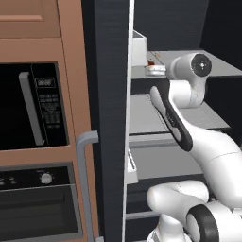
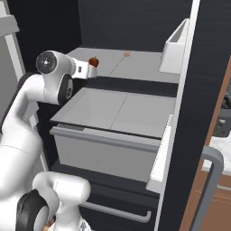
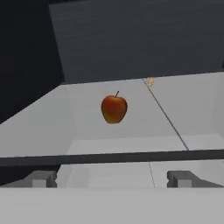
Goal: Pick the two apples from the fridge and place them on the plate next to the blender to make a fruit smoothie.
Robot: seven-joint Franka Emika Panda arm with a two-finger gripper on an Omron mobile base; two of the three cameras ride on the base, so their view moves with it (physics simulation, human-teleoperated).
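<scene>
Inside the tall dark fridge (image 2: 135, 27), the white jointed arm is seen reaching forward from its base, bent at the elbow, with the wrist held level at the height of the upper pale grey shelf (image 2: 135, 65). The pincer (image 2: 93, 70) is pointed horizontally into the compartment, and its jaws are spread wide, with nothing held between them. In the hand view the two small dark fingertips (image 3: 41, 178) are seen standing far apart at the bottom, on either side of the shelf's front edge.

A small round red-orange apple with a yellowish patch (image 3: 114, 109) is seen resting upright on that shelf, straight ahead of the pincer and apart from it, roughly centred between the jaws. In the right base view the same apple (image 2: 94, 61) is seen just beyond the pincer tip. A tiny pale brownish object (image 3: 149, 81) is seen farther back on the shelf, near the rear wall; its nature cannot be told.

A grey drawer (image 2: 103, 153) is seen below the shelves, and a white door bin (image 2: 173, 49) on the open door. Markings on the black microwave panel (image 1: 47, 101) are too blurred to be read.
</scene>
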